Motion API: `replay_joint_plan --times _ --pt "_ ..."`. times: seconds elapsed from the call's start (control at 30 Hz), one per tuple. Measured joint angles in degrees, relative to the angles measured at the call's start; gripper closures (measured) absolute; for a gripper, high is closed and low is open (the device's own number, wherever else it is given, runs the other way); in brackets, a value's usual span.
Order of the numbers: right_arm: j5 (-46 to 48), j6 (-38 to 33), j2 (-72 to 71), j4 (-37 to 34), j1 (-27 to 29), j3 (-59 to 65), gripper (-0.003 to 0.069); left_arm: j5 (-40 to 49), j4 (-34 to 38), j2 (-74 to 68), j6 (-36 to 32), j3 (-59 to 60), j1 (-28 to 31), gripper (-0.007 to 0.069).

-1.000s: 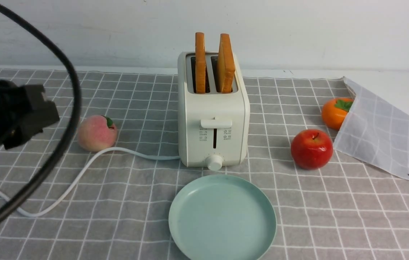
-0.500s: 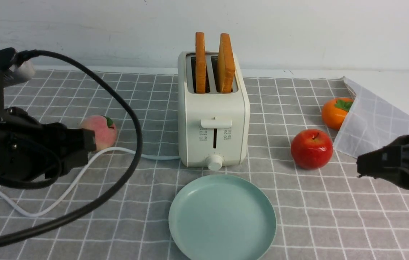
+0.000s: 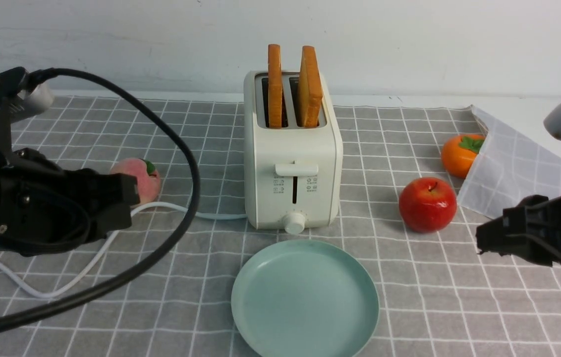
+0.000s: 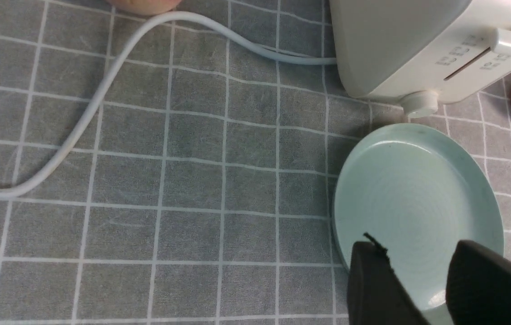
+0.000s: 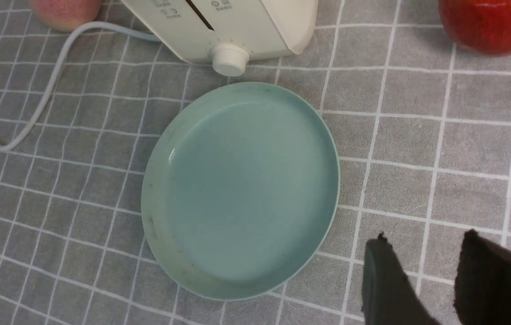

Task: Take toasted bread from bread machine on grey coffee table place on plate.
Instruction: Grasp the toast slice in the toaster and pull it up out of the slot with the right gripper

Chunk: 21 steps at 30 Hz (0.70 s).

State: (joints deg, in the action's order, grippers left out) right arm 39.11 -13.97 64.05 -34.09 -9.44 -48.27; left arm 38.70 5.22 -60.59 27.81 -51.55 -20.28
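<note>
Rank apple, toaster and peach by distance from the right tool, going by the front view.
1. Apple: right side of the table, just left of the right tool.
2. Toaster: table centre, behind the plate.
3. Peach: far left side.

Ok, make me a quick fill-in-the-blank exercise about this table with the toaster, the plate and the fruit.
1. The cream-white boxy two-slot toaster has ___ golden-brown toast slices poking out of its slots.
2. The round pale mint-green plate, lying in front of the toaster, is ___.
3. The shiny red apple sits on the toaster's ___ side, as the robot faces it.
Missing words: two; empty; right.
</note>
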Motion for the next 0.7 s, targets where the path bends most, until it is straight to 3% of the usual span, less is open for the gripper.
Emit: replay_joint_plan --times 0.7 --pt "0.7 -0.5 0.0 0.3 0.0 0.0 0.0419 0.7 0.2 0.0 -0.4 0.0 0.0 0.0386"
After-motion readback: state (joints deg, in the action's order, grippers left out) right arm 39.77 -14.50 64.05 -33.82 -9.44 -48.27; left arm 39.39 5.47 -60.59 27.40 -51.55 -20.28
